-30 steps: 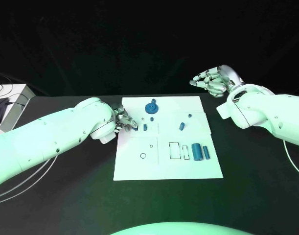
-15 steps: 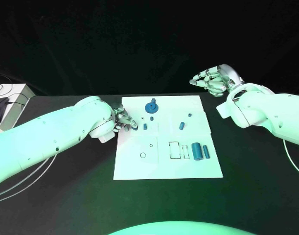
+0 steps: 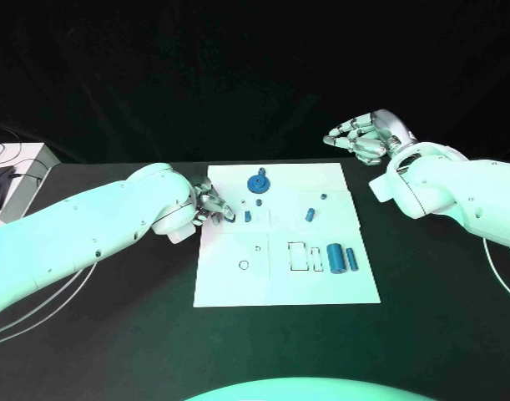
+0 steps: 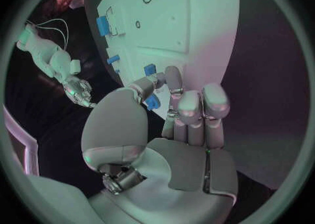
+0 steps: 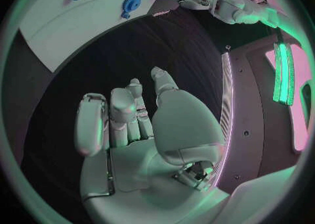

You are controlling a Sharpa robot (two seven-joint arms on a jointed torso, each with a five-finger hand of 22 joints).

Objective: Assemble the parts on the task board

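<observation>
Left hand (image 3: pixel 211 205): it sits at the left edge of the white board (image 3: pixel 237 288), low over the surface. In the left wrist view (image 4: pixel 177 124) the thumb and one finger close on a small blue piece (image 4: pixel 152 101), while the other fingers are curled in, side by side.
Right hand (image 3: pixel 366 138): raised beyond the far right corner of the board, well apart from it. The fingers are curled loosely and slightly apart, with nothing between them (the right wrist view (image 5: pixel 134 124) shows a bare palm).
Board: a white plate in the middle of the black table (image 3: pixel 447 309), with drawn outlines on it.
Blue wheel (image 3: pixel 259 183): stands near the far edge of the board, around its middle.
Small peg (image 3: pixel 248 216): on the board just beside the left hand's fingertips.
Another short piece (image 3: pixel 310 214): lies to the right of the peg, apart from it.
Pieces by the outlines (image 3: pixel 336 259): a wider block and a slim bar lie side by side toward the board's right side.
</observation>
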